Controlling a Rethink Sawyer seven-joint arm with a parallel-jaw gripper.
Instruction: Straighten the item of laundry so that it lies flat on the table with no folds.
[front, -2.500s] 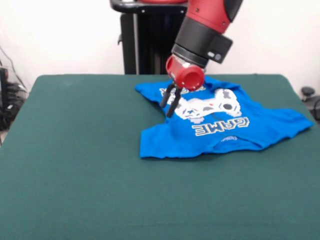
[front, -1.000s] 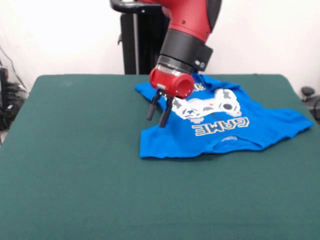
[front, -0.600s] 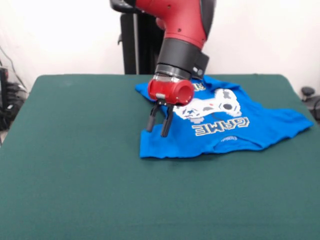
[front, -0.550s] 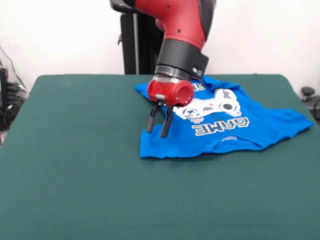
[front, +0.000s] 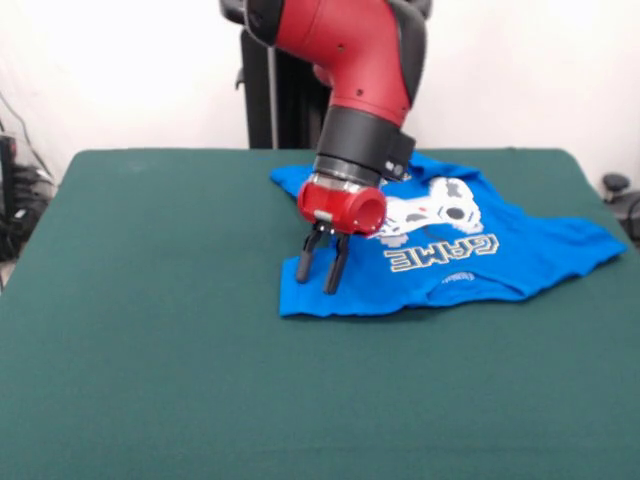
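Note:
The item of laundry (front: 470, 262), a small bright blue T-shirt with a white-and-grey controller print and white "GAME" lettering, lies rumpled right of centre on the dark green table (front: 160, 340). Its neckline is on the near side and the right sleeve points toward the table's right edge. My gripper (front: 320, 276) hangs from the red arm over the shirt's near left corner, open, with its two black fingers a small gap apart and the tips low over the cloth. Nothing is held between them. The arm hides part of the shirt's upper left.
A black pedestal column (front: 275, 90) stands behind the table's far edge. Dark cables and gear (front: 15, 200) sit off the left side, and a small black object (front: 615, 185) lies beyond the right edge.
My gripper has travelled from over the print toward the shirt's near left corner and come down lower over the cloth. The shirt itself has not shifted.

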